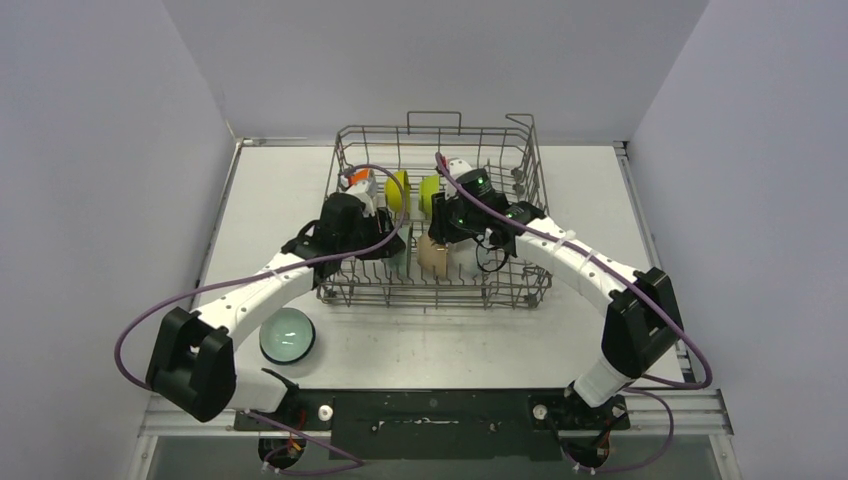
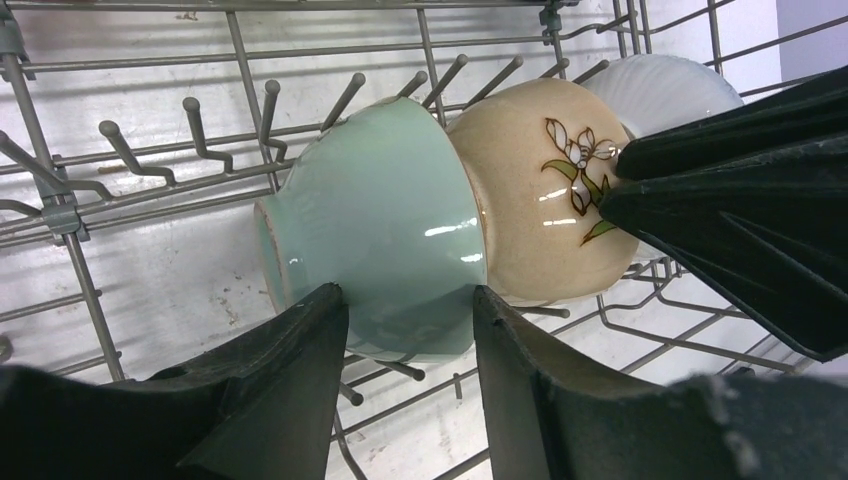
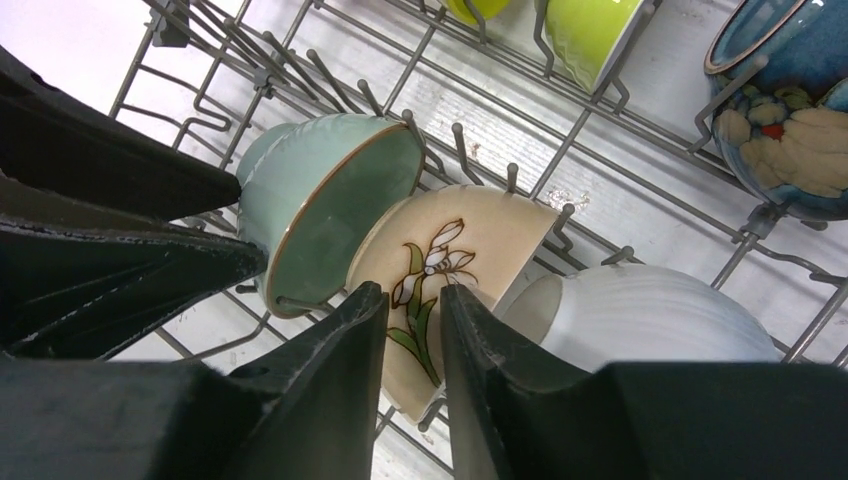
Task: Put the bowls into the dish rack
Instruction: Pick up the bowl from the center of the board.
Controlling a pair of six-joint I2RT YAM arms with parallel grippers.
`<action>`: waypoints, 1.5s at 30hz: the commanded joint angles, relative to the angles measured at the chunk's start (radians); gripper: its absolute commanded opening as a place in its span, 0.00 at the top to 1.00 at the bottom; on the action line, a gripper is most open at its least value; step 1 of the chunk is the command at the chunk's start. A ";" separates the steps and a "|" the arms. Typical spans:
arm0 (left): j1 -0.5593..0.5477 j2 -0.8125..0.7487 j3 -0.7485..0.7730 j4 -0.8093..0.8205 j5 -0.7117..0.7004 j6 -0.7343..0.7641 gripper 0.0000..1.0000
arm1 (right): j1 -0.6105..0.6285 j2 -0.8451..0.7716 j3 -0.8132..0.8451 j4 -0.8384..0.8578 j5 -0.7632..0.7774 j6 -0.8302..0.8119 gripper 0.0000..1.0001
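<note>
Both of your claws are inside the dish rack (image 1: 440,296), which stands at the middle of the tabletop (image 1: 450,345). Your left claw (image 2: 405,300) is part open at the pale green bowl (image 2: 380,210), with one finger by its foot end and the other by its rim end. That bowl lies on its side among the upright tines, its mouth turned toward the beige bowl (image 3: 450,240) and touching it. Your right claw (image 3: 415,295) is empty at the beige bowl, its two fingers both outside the wall, right over the painted flower. The white bowl (image 3: 640,320) sits just beside the beige one on the far side from the green, so you have three in a row along the near part of the rack. Farther back you can see the lime bowl (image 3: 590,35) and the blue-patterned bowl (image 3: 780,110), and from above the yellow bowl (image 1: 397,188) and the orange bowl (image 1: 356,180) by your left wrist. One glassy green bowl (image 1: 287,335) is outside the rack, mouth up on the tabletop beside your left forearm.
</note>
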 commanded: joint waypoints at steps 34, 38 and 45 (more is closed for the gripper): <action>0.300 -0.532 0.035 -0.345 -0.100 0.080 0.04 | -0.007 -0.130 -0.034 0.102 -0.092 -0.038 0.20; 0.375 -0.546 0.026 -0.443 -0.120 0.034 0.04 | -0.008 -0.123 -0.029 0.099 -0.093 -0.043 0.18; 0.509 -0.572 -0.059 -0.550 -0.181 -0.198 0.04 | -0.007 -0.122 -0.035 0.086 -0.076 -0.049 0.17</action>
